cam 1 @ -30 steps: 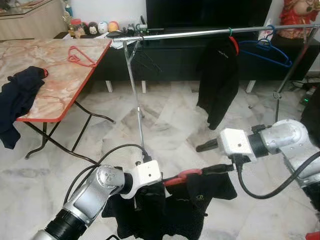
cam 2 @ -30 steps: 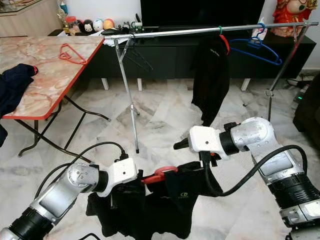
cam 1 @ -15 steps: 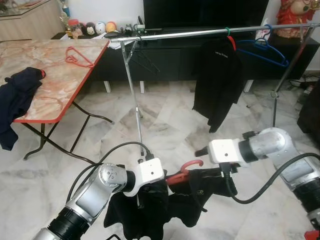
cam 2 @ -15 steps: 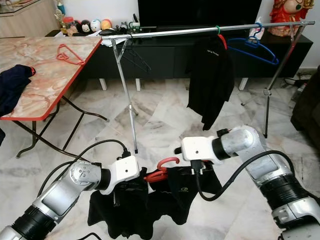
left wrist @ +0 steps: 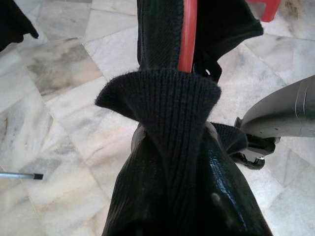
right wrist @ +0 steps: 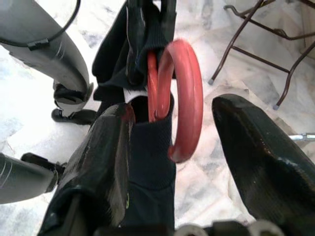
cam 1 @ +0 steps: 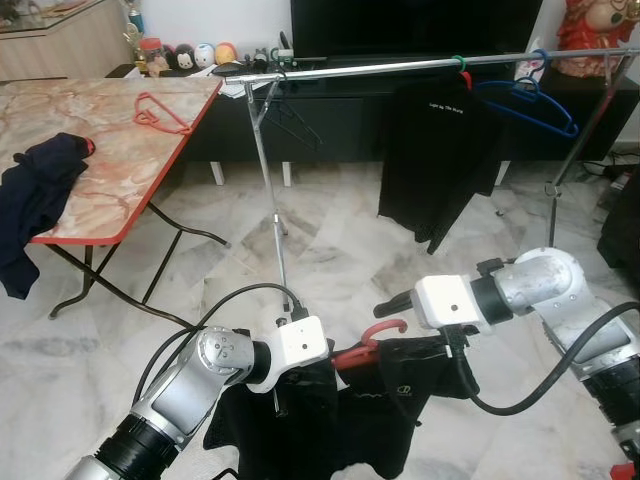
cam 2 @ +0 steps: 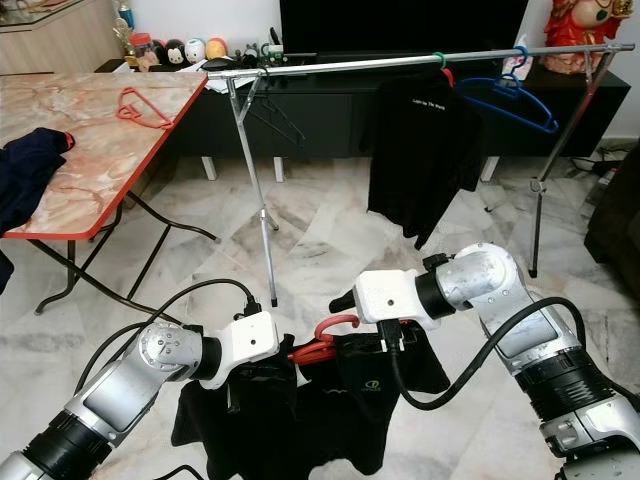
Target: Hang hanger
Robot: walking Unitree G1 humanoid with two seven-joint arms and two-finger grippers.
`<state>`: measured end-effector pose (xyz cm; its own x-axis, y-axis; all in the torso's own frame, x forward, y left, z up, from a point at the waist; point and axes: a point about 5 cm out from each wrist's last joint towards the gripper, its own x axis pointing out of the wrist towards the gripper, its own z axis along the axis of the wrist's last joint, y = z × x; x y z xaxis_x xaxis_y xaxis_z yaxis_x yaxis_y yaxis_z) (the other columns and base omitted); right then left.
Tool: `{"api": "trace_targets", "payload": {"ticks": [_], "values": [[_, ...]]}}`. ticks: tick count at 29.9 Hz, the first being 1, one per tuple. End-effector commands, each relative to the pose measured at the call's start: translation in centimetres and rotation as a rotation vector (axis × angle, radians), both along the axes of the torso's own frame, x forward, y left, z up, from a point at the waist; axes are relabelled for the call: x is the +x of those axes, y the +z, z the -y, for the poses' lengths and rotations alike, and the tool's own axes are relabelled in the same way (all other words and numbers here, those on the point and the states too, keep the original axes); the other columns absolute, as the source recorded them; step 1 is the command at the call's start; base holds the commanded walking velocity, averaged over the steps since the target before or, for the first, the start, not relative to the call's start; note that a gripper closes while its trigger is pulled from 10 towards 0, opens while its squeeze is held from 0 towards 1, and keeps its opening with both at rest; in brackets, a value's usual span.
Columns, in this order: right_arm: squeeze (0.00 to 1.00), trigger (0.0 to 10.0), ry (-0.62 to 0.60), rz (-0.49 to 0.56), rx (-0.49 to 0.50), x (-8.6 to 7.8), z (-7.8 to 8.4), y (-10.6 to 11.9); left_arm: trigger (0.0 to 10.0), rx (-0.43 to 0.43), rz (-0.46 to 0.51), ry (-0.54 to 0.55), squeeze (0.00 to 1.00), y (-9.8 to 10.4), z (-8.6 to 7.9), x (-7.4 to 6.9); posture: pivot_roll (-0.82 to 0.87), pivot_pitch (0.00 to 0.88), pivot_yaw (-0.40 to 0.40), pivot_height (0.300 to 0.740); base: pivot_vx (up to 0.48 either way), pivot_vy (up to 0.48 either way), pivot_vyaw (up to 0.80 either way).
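Your marble floor (cam 1: pixel 340 240) spreads under everything; the clothes rail (cam 1: pixel 400 66) runs across well beyond both grippers, with the black TV cabinet (cam 2: pixel 330 115) behind it. The folding table (cam 1: pixel 100 150) sits far out past your left gripper's side, with a dark garment (cam 1: pixel 35 195) draped over its edge and a spare red hanger (cam 1: pixel 160 112) lying on the top.

On the rail, well ahead of your right gripper, hangs a black shirt (cam 2: pixel 420 150) with small white chest lettering, too small to read. Just past it there's an empty blue hanger (cam 2: pixel 510 95).

Between your two grippers: a black garment (cam 2: pixel 300 410) on the red hanger (right wrist: pixel 184 98), low above the floor. There's a small logo on the fabric below your right gripper, not legible.

Your left gripper (cam 1: pixel 285 395) is buried in the garment. In its wrist view the ribbed collar (left wrist: pixel 162 108) bunches right at the fingers with the hanger's red neck coming out of it. I cannot tell how far those fingers are spread.

Your right gripper (right wrist: pixel 162 147) is parted wide. The hanger hook sits in the gap, one finger (right wrist: pixel 106 157) against the cloth, the other finger clear of the hook. It's not clamped.
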<state>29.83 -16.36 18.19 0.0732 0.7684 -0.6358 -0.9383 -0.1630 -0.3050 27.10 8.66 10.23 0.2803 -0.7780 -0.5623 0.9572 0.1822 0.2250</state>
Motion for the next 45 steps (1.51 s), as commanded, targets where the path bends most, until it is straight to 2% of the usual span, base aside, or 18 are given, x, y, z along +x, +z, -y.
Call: {"api": "trace_targets", "payload": {"ticks": [1, 2, 3, 4, 5, 6, 7, 22, 35, 36, 45], "values": [[0.0, 3.1, 0.015, 0.018, 0.022, -0.1, -0.2, 0.8, 0.0, 0.018, 0.041, -0.018, 0.0, 0.6, 0.0, 0.3, -0.07, 0.0, 0.033, 0.74, 0.0, 0.0, 0.0], [0.0, 2.2, 0.017, 0.018, 0.03, -0.1, -0.3, 0.8, 0.0, 0.022, 0.041, -0.021, 0.0, 0.5, 0.0, 0.3, -0.07, 0.0, 0.033, 0.74, 0.0, 0.0, 0.0], [0.0, 2.1, 0.018, 0.019, 0.038, 0.0, -0.4, 0.9, 0.0, 0.033, 0.044, -0.026, 0.0, 0.5, 0.0, 0.3, -0.07, 0.0, 0.033, 0.74, 0.0, 0.0, 0.0], [0.0, 1.3, 0.019, 0.019, 0.039, 0.0, -0.5, 0.9, 0.0, 0.036, 0.046, -0.026, 0.0, 0.4, 0.0, 0.3, -0.07, 0.0, 0.035, 0.74, 0.0, 0.0, 0.0], [0.0, 1.3, 0.02, 0.019, 0.038, -0.1, -0.5, 0.9, 0.0, 0.037, 0.046, -0.027, 0.0, 0.4, 0.0, 0.3, -0.07, 0.0, 0.035, 0.74, 0.0, 0.0, 0.0], [0.0, 0.2, 0.02, 0.018, 0.039, -0.1, -0.5, 0.9, 0.0, 0.037, 0.047, -0.027, 0.0, 0.4, 0.0, 0.3, -0.07, 0.0, 0.035, 0.74, 0.0, 0.0, 0.0], [0.0, 0.0, 0.021, 0.015, 0.039, -0.1, -0.5, 0.9, 0.0, 0.036, 0.047, -0.028, 0.0, 0.4, 0.1, 0.3, -0.07, 0.0, 0.035, 0.74, 0.0, 0.0, 0.0], [0.0, 0.0, 0.034, -0.01, 0.046, -0.4, -1.2, 0.5, 0.0, 0.036, 0.055, -0.029, 0.0, 0.5, 0.2, 0.4, -0.07, 0.0, 0.032, 0.74, 0.0, 0.0, 0.0], [0.0, 0.0, 0.037, -0.016, 0.012, -0.4, -1.4, 0.0, 0.0, -0.07, 0.067, -0.008, 0.0, 1.8, 0.7, 0.6, -0.06, 0.0, 0.028, 0.74, 0.0, 0.0, 0.0], [0.0, 0.0, 0.033, -0.015, 0.006, -0.3, -1.4, -0.2, 10.0, -0.094, 0.059, -0.02, 0.0, 2.0, 0.8, 0.4, -0.06, 0.0, 0.028, 0.74, 0.0, 0.0, 0.0], [0.0, 0.0, 0.025, -0.015, -0.015, -0.2, -1.4, -0.8, 10.0, -0.156, 0.049, -0.046, 0.0, 2.9, 1.0, 0.0, -0.06, 0.0, 0.029, 0.74, 0.0, 0.0, 0.0]]}}
